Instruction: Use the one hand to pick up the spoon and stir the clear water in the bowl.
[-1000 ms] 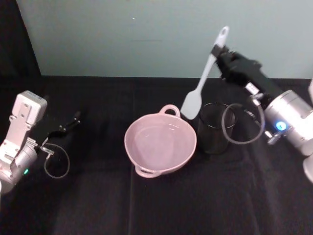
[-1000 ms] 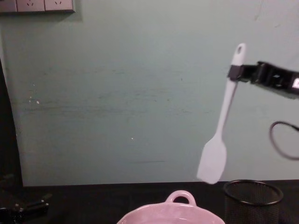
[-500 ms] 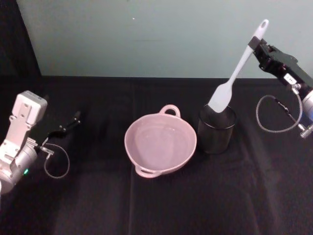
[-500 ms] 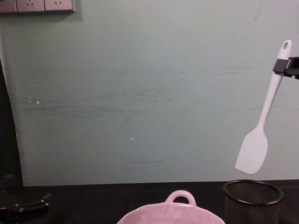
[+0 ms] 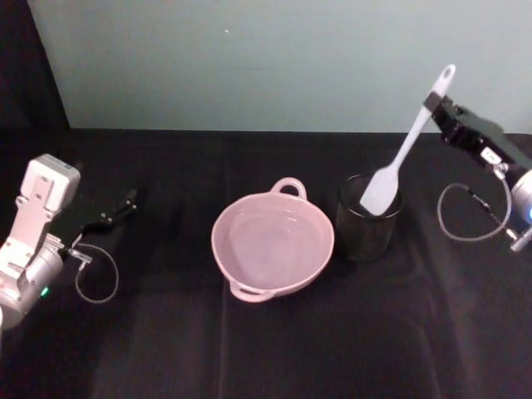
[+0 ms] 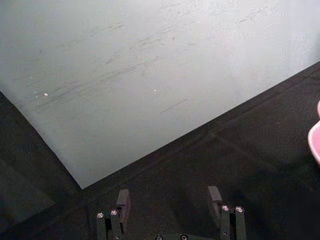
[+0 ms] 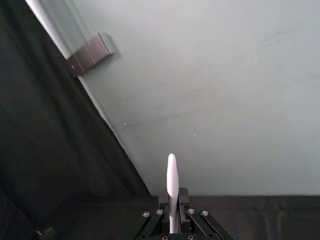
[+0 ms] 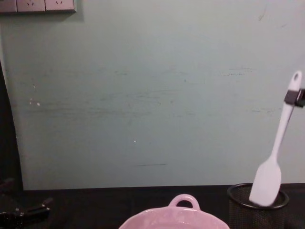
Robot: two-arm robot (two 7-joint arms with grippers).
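My right gripper (image 5: 434, 105) is shut on the upper handle of the white spoon (image 5: 405, 143), high at the right. The spoon hangs tilted, its flat blade (image 8: 266, 183) dipping into the mouth of the black mesh cup (image 5: 366, 233). In the right wrist view the handle's end (image 7: 172, 180) stands up from between the shut fingers. The pale pink bowl (image 5: 229, 229) sits at the table's middle, left of the cup, with its loop handle (image 8: 184, 200) toward the wall. My left gripper (image 6: 169, 197) rests open and holds nothing at the far left of the table.
A black cloth covers the table (image 5: 274, 349). A pale green wall (image 8: 143, 95) stands right behind it. Loose cable loops (image 5: 465, 218) hang from the right wrist and lie by the left arm (image 5: 96, 278). The mesh cup nearly touches the bowl's right side.
The right gripper carried the spoon rightward from over the bowl's right rim, then lowered it until the blade entered the mesh cup's mouth. The left arm stayed still.
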